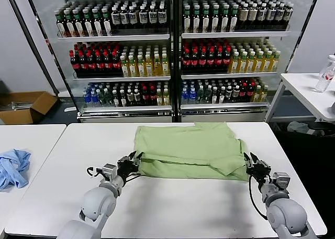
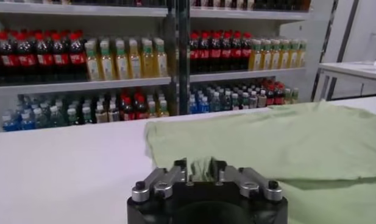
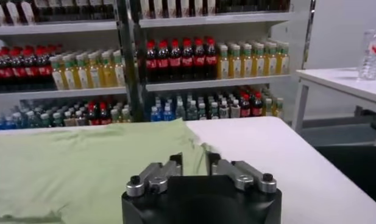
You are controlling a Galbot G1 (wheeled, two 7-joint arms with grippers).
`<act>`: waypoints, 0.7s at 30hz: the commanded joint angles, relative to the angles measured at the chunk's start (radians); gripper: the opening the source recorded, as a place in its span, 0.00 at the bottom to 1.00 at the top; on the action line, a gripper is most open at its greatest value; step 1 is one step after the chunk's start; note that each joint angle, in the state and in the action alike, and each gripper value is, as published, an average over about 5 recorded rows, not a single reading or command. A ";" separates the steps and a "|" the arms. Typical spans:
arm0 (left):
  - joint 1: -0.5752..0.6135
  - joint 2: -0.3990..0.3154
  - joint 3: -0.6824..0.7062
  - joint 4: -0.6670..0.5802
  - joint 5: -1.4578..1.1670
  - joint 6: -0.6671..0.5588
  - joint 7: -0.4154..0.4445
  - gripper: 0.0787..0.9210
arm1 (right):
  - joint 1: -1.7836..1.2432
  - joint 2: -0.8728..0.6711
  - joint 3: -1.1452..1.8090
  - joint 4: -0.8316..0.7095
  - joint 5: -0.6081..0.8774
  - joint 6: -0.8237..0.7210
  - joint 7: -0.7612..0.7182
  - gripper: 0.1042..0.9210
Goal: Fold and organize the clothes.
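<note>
The clothes, a light green shirt point(image 1: 193, 150), lie folded flat across the far middle of the white table point(image 1: 172, 207). My left gripper point(image 1: 132, 160) sits at the shirt's near left corner. In the left wrist view its fingers point(image 2: 180, 167) stand apart around a small bunch of green fabric point(image 2: 203, 165) of the shirt point(image 2: 285, 146). At the near right corner is my right gripper point(image 1: 251, 163). In the right wrist view this gripper point(image 3: 195, 161) is open, with the creased edge of the shirt point(image 3: 78, 164) lying between its fingers. The collar and chest print are hidden.
A light blue cloth point(image 1: 13, 165) lies on a separate table to the left. Glass-door fridges full of bottles point(image 1: 172, 50) stand behind the table. A cardboard box point(image 1: 26, 105) sits on the floor at left. A side table at the right carries a clear bottle point(image 1: 325, 74).
</note>
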 commanded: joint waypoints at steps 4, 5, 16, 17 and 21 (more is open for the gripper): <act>0.150 0.047 0.005 -0.111 -0.027 0.120 -0.044 0.60 | -0.128 0.022 0.004 0.018 -0.056 -0.018 0.022 0.67; 0.138 0.042 0.006 -0.099 -0.029 0.123 -0.047 0.63 | -0.114 0.022 0.002 0.009 -0.049 -0.028 0.024 0.70; 0.110 0.025 0.020 -0.072 -0.028 0.134 -0.039 0.57 | -0.024 0.015 -0.010 -0.045 0.008 -0.048 0.002 0.58; 0.107 0.023 0.021 -0.068 -0.027 0.135 -0.039 0.54 | -0.014 0.014 -0.014 -0.048 0.011 -0.047 -0.002 0.54; 0.101 0.019 0.024 -0.065 -0.025 0.135 -0.037 0.40 | 0.020 0.010 -0.030 -0.064 0.018 -0.045 -0.016 0.38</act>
